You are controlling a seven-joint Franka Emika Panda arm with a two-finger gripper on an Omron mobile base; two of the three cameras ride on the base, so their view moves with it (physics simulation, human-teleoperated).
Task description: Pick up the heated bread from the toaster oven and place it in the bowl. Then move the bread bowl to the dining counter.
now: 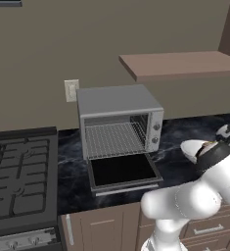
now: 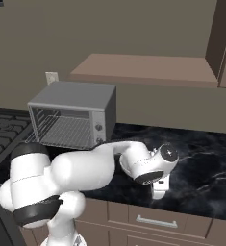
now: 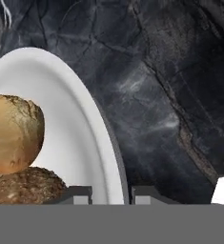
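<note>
Hand view: gripper (image 3: 111,194) clenched across bowl (image 3: 80,138) rim at bottom centre, one finger inside, one outside. Heated bread (image 3: 13,133) sits in bowl at left, above darker lump (image 3: 23,187). Rim grasp suits carrying bowl.

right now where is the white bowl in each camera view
Left base view: the bowl sits at mid right on the black counter, right of the toaster oven, partly behind the arm.
Right base view: cannot make it out; the arm covers that spot.
Hand view: bowl at left, its rim between the gripper fingertips.
Shared landmark: the black counter.
</note>
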